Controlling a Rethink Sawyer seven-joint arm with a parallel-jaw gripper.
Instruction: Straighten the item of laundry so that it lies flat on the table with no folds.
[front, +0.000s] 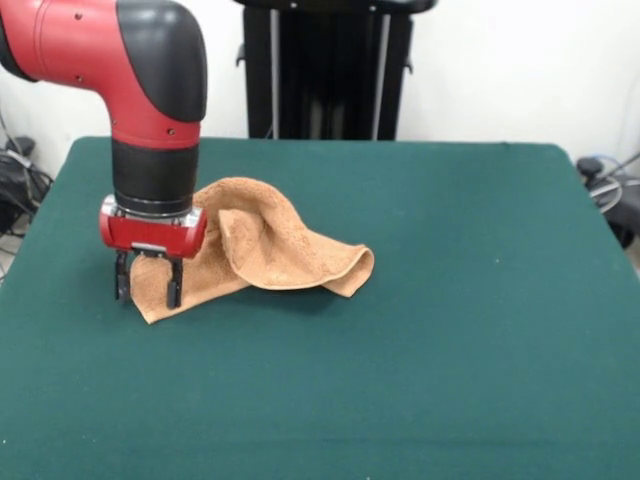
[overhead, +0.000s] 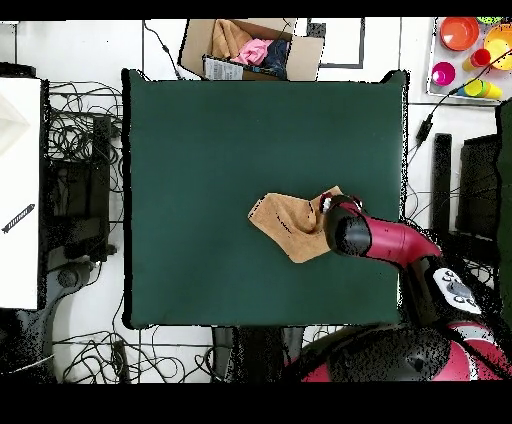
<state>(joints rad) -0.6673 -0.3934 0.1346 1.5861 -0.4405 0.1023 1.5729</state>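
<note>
Down at the crumpled towel's (front: 270, 250) corner on the green counter (front: 450, 330), the pincer (front: 148, 285) stands apart; closing too shallowly could snag one layer, dragging folds tighter.

The towel (front: 275, 250) (overhead: 288, 224) is a soft, looped terry cloth with a rough, matt nap, light orange-tan throughout. The table (front: 450, 330) (overhead: 220, 150) is covered in dark green felt-like cloth, matt and even. The arm (front: 130, 80) (overhead: 390, 240) has smooth, glossy red casing that looks like hard plastic, joined by satin black sections; a thin bright metal-looking ring sits above the red wrist block. The gripper (front: 148, 290) carries dull black fingers (front: 173, 285). Beyond the table's far edge in the overhead view, a box (overhead: 250, 47) appears to be matt brown cardboard.
</note>
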